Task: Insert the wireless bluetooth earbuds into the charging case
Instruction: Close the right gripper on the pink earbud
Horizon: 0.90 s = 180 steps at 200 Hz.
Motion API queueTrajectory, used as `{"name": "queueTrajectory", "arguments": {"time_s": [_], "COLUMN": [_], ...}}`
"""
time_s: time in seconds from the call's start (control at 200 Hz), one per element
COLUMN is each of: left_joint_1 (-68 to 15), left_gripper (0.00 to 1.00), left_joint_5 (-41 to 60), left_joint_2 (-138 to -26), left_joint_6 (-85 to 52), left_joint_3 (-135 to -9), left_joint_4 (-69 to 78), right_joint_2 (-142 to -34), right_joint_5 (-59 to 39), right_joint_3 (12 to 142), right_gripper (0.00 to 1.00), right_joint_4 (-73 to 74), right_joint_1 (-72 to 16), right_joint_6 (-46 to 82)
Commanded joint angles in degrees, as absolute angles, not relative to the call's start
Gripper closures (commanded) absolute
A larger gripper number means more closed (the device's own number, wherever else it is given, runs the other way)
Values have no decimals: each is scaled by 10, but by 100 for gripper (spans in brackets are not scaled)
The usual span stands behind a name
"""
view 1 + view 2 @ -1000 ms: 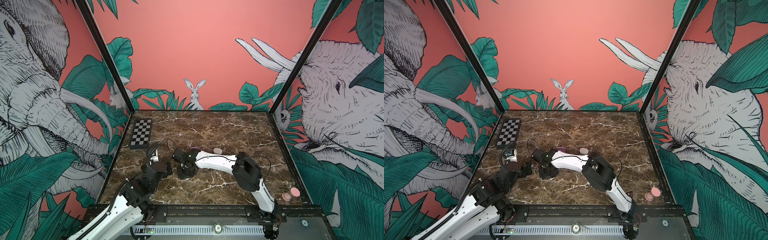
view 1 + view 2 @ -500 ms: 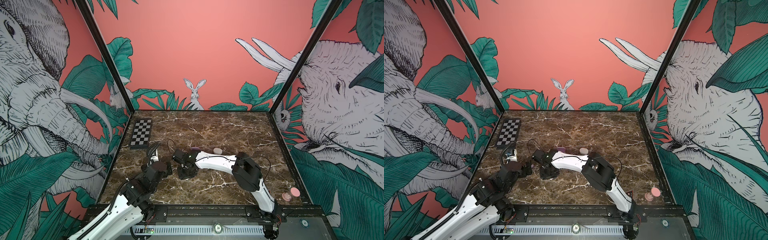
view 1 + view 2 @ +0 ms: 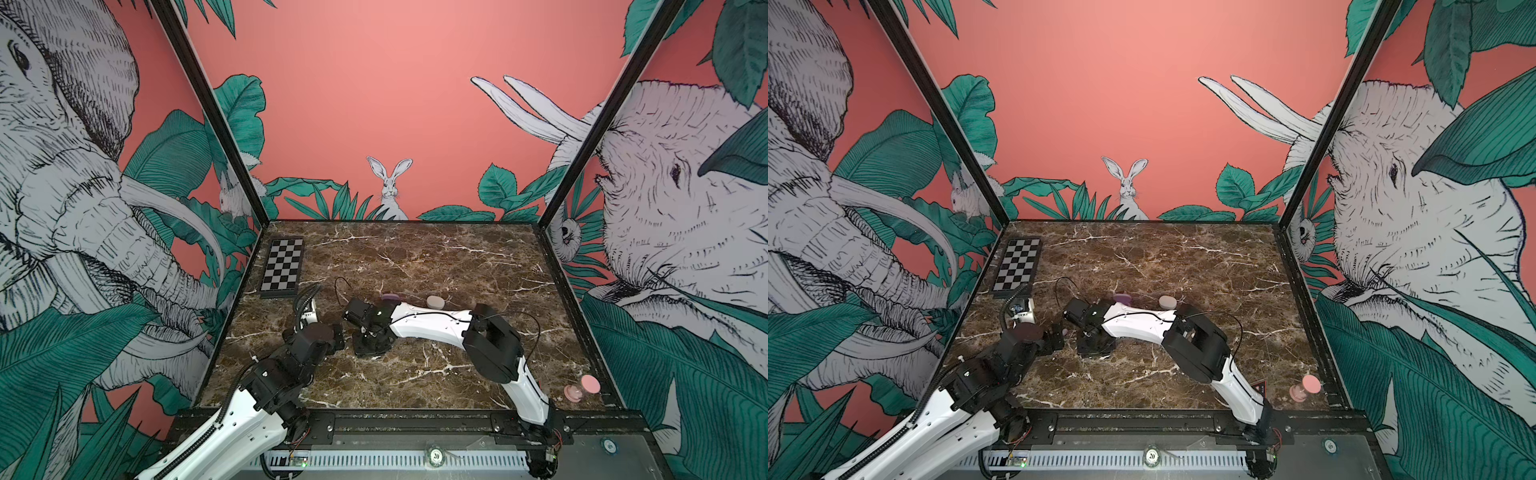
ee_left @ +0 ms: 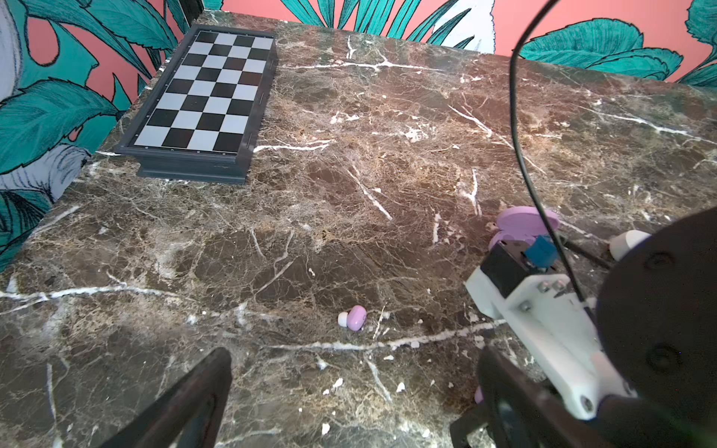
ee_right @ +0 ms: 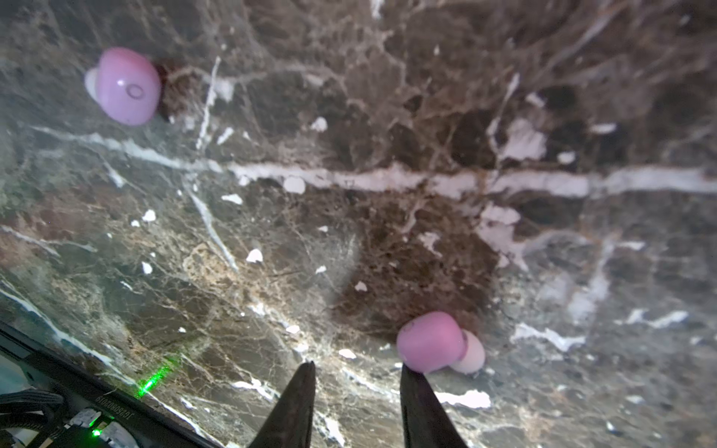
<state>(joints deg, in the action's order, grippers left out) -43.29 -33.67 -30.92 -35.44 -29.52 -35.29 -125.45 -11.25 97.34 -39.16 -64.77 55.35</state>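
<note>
Two lilac earbuds lie on the marble. In the right wrist view one earbud (image 5: 432,343) rests against the outer side of one fingertip of my right gripper (image 5: 357,374), which is open with nothing between its fingers. The other earbud (image 5: 126,86) lies farther off. In the left wrist view that earbud (image 4: 355,318) lies just ahead of my wide-open left gripper (image 4: 355,368). The lilac charging case (image 4: 523,225) stands open behind the right arm, and shows in both top views (image 3: 390,298) (image 3: 1122,298). The grippers (image 3: 337,334) (image 3: 370,347) hover side by side, the right one low and the left one higher.
A white case (image 3: 435,301) sits right of the lilac one. A chessboard (image 3: 282,268) lies at the back left. A pink sand timer (image 3: 582,388) stands at the front right corner. The right arm's cable (image 4: 520,116) loops above the table.
</note>
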Motion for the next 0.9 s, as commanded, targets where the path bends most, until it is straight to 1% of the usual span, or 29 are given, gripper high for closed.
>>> {"name": "queueTrajectory", "arguments": {"time_s": [0.0, 0.26, 0.345, 0.42, 0.55, 0.72, 0.895], "left_joint_1": [-428, -427, -426, -426, -425, -422, -421], "left_gripper": [1, 1, 1, 1, 1, 1, 1], "left_joint_5": [-342, -342, -343, -344, -345, -344, -341], "left_joint_2": [-310, -309, -309, -309, -308, -308, -307], "left_joint_6": [-356, -356, -356, -356, -355, -353, -354], "left_joint_3": [-287, -285, -285, -285, -286, -287, -288], "left_joint_4": [-345, -343, -343, -344, -344, -343, -345], "right_joint_2": [-1272, -1261, -1254, -1246, -1222, -1184, -1151], "right_joint_5": [-112, -93, -103, -119, -115, -127, -107], "right_joint_3": [994, 999, 995, 997, 1002, 976, 933], "right_gripper": [63, 63, 63, 63, 63, 63, 63], "right_joint_4": [-383, -378, -372, -367, -381, -381, -388], "right_joint_1": [-649, -635, -625, -621, -619, -601, -585], "right_joint_6": [565, 550, 544, 523, 477, 432, 414]}}
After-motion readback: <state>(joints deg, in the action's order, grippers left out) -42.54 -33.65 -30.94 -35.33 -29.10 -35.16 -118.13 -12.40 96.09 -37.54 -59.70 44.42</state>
